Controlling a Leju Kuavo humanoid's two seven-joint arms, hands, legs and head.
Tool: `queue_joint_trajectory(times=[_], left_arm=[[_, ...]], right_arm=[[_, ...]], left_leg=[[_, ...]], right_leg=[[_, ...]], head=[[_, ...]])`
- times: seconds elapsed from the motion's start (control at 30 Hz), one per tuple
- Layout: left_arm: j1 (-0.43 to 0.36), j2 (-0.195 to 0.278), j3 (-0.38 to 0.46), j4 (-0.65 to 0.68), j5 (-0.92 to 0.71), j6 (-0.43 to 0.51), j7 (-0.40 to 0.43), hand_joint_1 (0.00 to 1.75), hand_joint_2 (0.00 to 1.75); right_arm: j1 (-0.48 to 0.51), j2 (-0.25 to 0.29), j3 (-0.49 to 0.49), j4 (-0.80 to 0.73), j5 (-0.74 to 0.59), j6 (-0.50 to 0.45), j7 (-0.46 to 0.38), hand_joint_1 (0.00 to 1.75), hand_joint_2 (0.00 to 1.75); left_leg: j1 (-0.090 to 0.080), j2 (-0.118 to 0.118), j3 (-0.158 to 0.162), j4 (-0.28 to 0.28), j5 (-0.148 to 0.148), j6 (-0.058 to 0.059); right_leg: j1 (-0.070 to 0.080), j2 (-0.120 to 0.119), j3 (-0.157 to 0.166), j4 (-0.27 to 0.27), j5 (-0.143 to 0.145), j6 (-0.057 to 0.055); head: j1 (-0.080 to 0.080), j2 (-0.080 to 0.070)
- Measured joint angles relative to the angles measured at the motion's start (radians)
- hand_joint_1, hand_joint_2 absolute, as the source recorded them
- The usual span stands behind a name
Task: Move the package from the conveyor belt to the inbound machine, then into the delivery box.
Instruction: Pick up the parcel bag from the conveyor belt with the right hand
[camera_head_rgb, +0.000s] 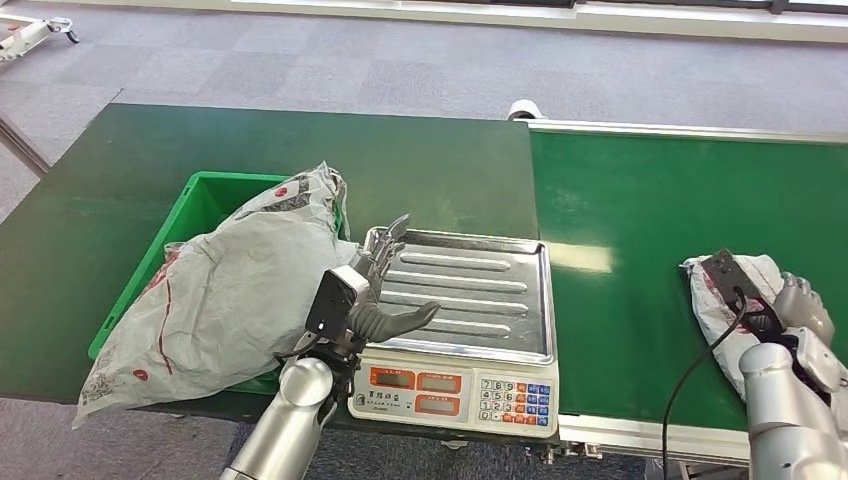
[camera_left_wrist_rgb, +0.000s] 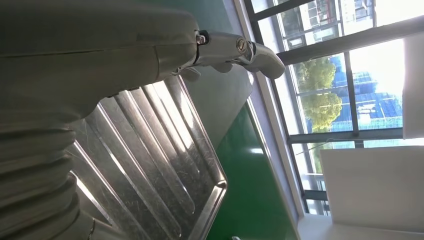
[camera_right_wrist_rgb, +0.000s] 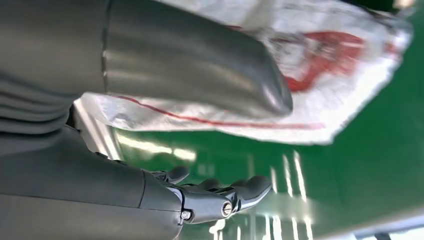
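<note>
Head view: the left hand (camera_head_rgb: 385, 290) hovers, fingers spread wide and holding nothing, over the ribbed steel tray of the weighing scale (camera_head_rgb: 520, 300). A small white plastic package (camera_head_rgb: 725, 300) lies on the green conveyor belt (camera_head_rgb: 640, 220) under the right hand (camera_head_rgb: 800, 315).

Right wrist view: the fingers (camera_right_wrist_rgb: 240, 192) stand apart from the package (camera_right_wrist_rgb: 320, 75); a grip cannot be told.

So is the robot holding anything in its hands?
No. The left hand hovers open over the scale's metal tray. The right hand is at the small package on the conveyor belt, fingers apart, not gripping it.
</note>
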Motion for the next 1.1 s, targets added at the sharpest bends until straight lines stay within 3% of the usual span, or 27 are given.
queue_joint_trajectory(times=[0.2,0.4,0.53,0.77,0.9,1.1], left_arm=[[-0.003,-0.002,0.0,0.011,0.012,0.007,0.003,0.0,1.75],[-0.003,-0.004,0.0,0.013,0.015,0.01,0.005,0.0,1.75],[-0.003,-0.005,0.0,0.016,0.015,0.014,0.014,0.0,1.75],[-0.003,-0.005,-0.001,0.016,0.018,0.019,0.026,0.0,1.75],[-0.003,-0.005,-0.001,0.016,0.02,0.022,0.037,0.0,1.75],[-0.004,-0.005,-0.002,0.016,0.021,0.028,0.046,0.0,1.75]], right_arm=[[-0.031,-0.049,0.036,0.142,0.043,0.056,0.111,0.0,1.75],[-0.041,-0.07,0.054,0.206,0.053,0.075,0.132,0.0,1.75],[-0.04,-0.08,0.061,0.233,0.067,0.106,0.194,0.0,1.75],[0.007,-0.082,0.059,0.252,0.038,0.092,0.196,0.0,1.75],[0.045,-0.072,0.05,0.249,0.022,0.071,0.204,0.0,0.0],[0.106,-0.049,0.026,0.198,0.012,0.082,0.188,0.0,0.0]], left_leg=[[0.0,0.0,0.0,0.0,0.0,0.0],[0.0,0.0,0.0,0.0,0.0,0.0],[0.0,0.0,0.0,0.0,0.0,0.0],[0.0,-0.001,0.0,0.0,0.0,0.0],[0.0,-0.002,0.0,0.0,0.0,0.0],[0.001,-0.004,0.002,0.0,-0.001,0.001]], right_leg=[[0.0,0.0,0.0,0.0,0.0,0.0],[0.0,0.0,0.0,0.0,0.0,0.0],[0.0,0.0,0.0,0.0,0.0,0.0],[0.0,-0.001,0.0,0.0,-0.001,0.0],[0.001,-0.001,0.001,0.0,-0.001,0.0],[0.001,-0.003,0.004,-0.001,-0.002,0.002]], head=[[0.0,0.0],[0.0,0.0],[0.0,0.0],[0.0,0.0],[0.0,0.0],[0.0,0.0]])
